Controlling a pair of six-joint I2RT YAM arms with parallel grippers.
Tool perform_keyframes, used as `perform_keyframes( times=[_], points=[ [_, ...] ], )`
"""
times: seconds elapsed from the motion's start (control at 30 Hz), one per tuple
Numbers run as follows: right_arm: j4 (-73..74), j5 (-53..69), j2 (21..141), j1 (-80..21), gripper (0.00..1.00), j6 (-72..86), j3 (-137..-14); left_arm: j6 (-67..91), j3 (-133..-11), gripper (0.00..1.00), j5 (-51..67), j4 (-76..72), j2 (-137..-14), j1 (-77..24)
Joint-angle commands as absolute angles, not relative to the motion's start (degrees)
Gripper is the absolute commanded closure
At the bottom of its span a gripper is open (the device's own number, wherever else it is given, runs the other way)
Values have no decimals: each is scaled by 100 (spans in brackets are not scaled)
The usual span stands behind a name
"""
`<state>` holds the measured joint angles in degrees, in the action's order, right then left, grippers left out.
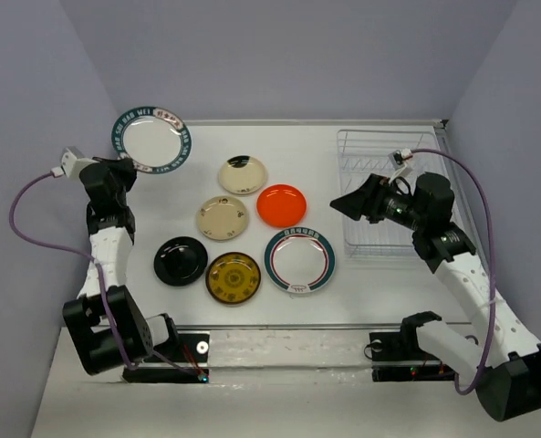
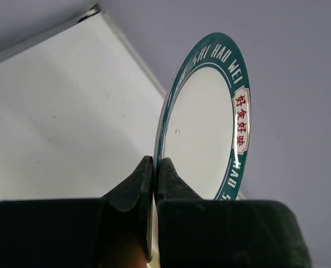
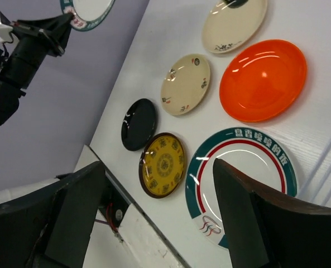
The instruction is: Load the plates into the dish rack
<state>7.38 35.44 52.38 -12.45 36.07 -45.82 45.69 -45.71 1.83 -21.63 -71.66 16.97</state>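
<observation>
1. Nearest us, the amber-yellow plate (image 1: 233, 277), the black plate (image 1: 180, 260) and the flat teal-rimmed plate (image 1: 299, 260) lie on the bench (image 1: 370, 292). The amber one sits just beside the teal one. We judge that a claw working under either low rim could push one plate into the other.
2. A little farther lie the nearer cream plate (image 1: 222, 217), the orange-red plate (image 1: 282, 204) and the farther cream plate (image 1: 243, 174). They fill the middle of the bench. Any carry from left to right passes over them, so a dropped plate would land on crockery.
3. The right claw (image 1: 343, 203) hangs with its jaws apart and holds nothing, just in front of the rack's left side. It stands where an incoming plate would likely arrive, so the two arms could meet there.
4. The dish rack (image 1: 389, 135) sits at the far right, and we see no plate in it. Its wires are thin, so a plate arriving tilted or off a slot may ride up on them and topple.
5. Farthest, at the far-left corner, the left claw (image 2: 154, 173) is clamped on the lower rim of the lifted teal-rimmed plate (image 2: 204, 128). That plate is off the bench, closer to flat than upright and well apart from the rack. Only a narrow, glossy edge is pinched, so we fear it may pivot or slip on a quick swing.
</observation>
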Motion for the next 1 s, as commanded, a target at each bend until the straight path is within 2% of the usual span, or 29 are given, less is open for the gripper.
perform_keyframes(
  times=[0.0,0.03,0.37,0.67,0.8,0.9,0.93,0.97],
  points=[
    [448,3024,5536,-1775,13,3586,-5334,4606,-4852,94,965,-2619,-6347,1530],
    [448,2945,5563,-1845,11,3586,-5378,4579,-4825,94,1054,-2593,-6241,1529],
    [545,2654,6169,-2180,8,3340,-6028,4543,-4447,94,1968,-2391,-5379,-911],
    [484,2890,6346,-2232,9,3226,-5986,4606,-4421,94,2408,-2654,-5616,-2029],
    [404,2664,6372,-2232,15,3243,-5898,4553,-4421,94,2777,-2891,-5678,-2320],
    [317,2567,6363,-2232,37,3296,-5836,4456,-4447,94,3127,-2883,-5730,-2417],
    [282,2497,6355,-2232,49,3313,-5819,4421,-4439,94,3164,-2883,-5722,-2426],
    [264,2400,6328,-2232,81,3357,-5818,4369,-4421,94,3190,-2865,-5696,-2443]
  ],
)
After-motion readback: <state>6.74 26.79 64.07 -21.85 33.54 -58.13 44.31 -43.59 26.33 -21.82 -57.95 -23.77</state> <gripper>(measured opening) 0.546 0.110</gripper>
